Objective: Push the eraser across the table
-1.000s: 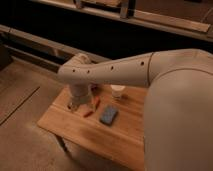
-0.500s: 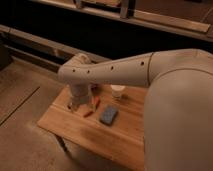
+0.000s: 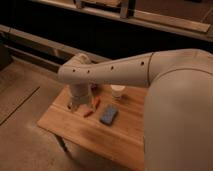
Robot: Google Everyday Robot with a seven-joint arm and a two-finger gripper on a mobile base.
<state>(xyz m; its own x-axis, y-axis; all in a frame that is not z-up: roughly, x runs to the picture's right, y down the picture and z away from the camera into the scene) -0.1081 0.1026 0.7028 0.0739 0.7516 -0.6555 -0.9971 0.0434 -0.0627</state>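
The table (image 3: pixel 75 131) has a light brown plank-wood top and stands below the camera. My arm reaches across it from the right, and its wrist points down over the table's left part. The gripper (image 3: pixel 76 105) is well above the wood near the left end. A thin orange-red pen (image 3: pixel 88 113) lies just right of the gripper. I cannot see the eraser; the arm and the gripper cover the spot beside the pen.
A blue rectangular pad (image 3: pixel 109 115) lies near the table's middle. A small white cup (image 3: pixel 117 91) stands near the far edge. The orange-red pen's other end shows by the wrist. A dark low wall runs behind the table, with bare floor to the left.
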